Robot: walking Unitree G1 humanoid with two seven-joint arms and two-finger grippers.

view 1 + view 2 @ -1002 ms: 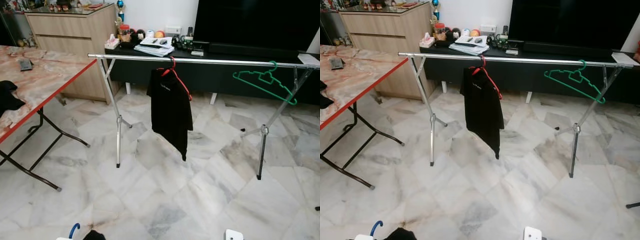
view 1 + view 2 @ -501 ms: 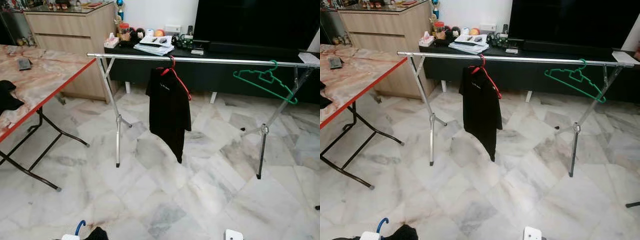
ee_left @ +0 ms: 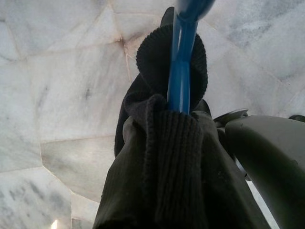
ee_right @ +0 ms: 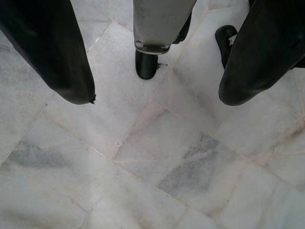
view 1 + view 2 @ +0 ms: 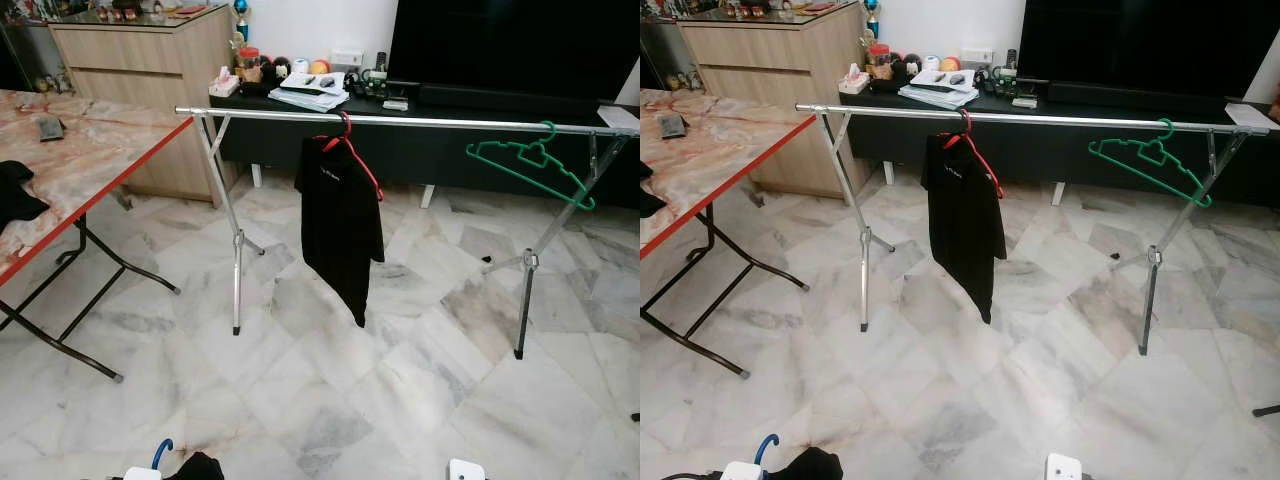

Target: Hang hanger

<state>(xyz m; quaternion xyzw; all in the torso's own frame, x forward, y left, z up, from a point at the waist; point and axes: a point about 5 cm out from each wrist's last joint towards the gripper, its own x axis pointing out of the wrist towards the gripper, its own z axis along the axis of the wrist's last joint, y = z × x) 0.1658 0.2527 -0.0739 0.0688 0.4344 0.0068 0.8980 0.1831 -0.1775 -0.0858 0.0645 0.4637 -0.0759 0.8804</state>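
Observation:
A blue hanger (image 3: 181,71) carries a dark knit garment (image 3: 167,162), and its hook (image 5: 160,455) pokes up at the bottom left of the eye views. My left gripper holds it, with the fingers in view on either side of the cloth. Ahead stands a silver clothes rail (image 5: 430,122). On it hang a red hanger (image 5: 352,145) with a black shirt (image 5: 340,225) and an empty green hanger (image 5: 530,165). My right gripper (image 4: 157,100) hangs low over the floor, open, with nothing between its fingers.
A folding table with a red edge (image 5: 90,160) stands at the left, with a dark cloth (image 5: 15,195) on it. Behind the rail are a black TV console (image 5: 450,150) and a wooden cabinet (image 5: 150,70). Marble floor (image 5: 330,400) lies between me and the rail.
The blue hook and the dark garment at the bottom edge have shifted a little to the right. The black shirt's hem has swung slightly. The rail stays where it was.

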